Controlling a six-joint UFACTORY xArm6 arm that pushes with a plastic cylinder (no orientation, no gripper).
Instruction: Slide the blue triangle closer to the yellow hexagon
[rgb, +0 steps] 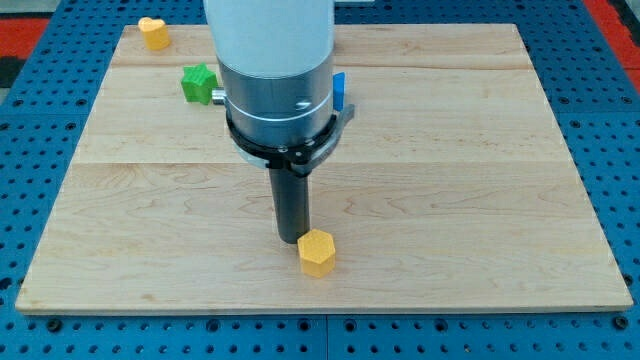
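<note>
1. Yellow hexagon (317, 252) nearest; my tip (293, 240) just beside its upper left, holding nothing, no claw fitted.
2. Blue triangle (339, 91) far behind the arm, mostly hidden, well apart; slide seemingly not begun.
3. Green block (198, 83), yellow heart (153, 32) farthest.

The wooden counter (480, 200) carries four visible blocks. A yellow hexagon (317, 252) lies near the view's bottom. A yellow heart (153, 32), a green star (199, 83) and a blue block (339, 90) lie toward the top.
</note>
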